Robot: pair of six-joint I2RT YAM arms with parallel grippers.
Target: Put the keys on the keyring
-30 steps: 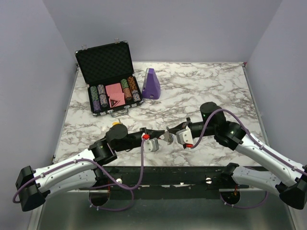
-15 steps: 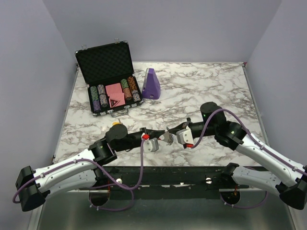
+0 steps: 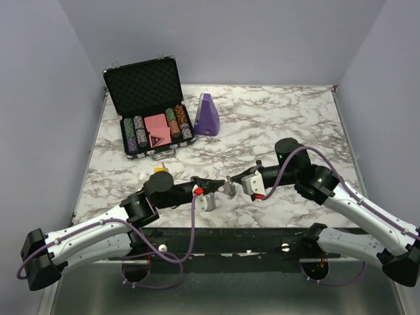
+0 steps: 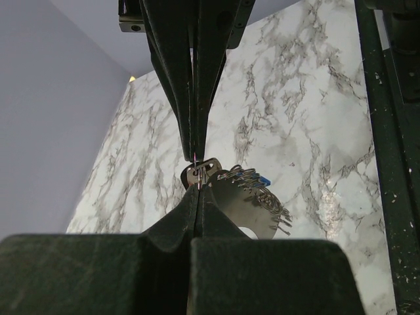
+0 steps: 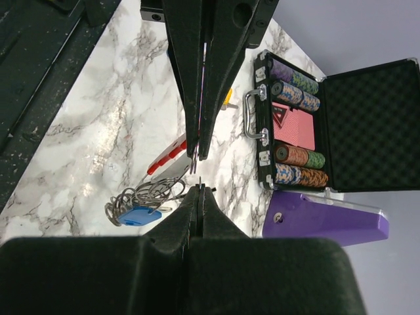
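**Keys and keyring held between two end effectors at lower centre of the top view**
The left end effector point(image 4: 197, 174) is pressed together, and a thin part of the keyring, seemingly beside its red arc, is pinched at its tips. The right end effector point(image 5: 198, 172) is likewise pressed together, apparently on the small silvery head of one of the keys. The rest of the bunch, blue tag included, is seen at lower left of the right wrist view, over the surface point(image 3: 282, 118). The tip-to-tip hold is judged to let the ring be steadied on one side while a key is fed on from the other.
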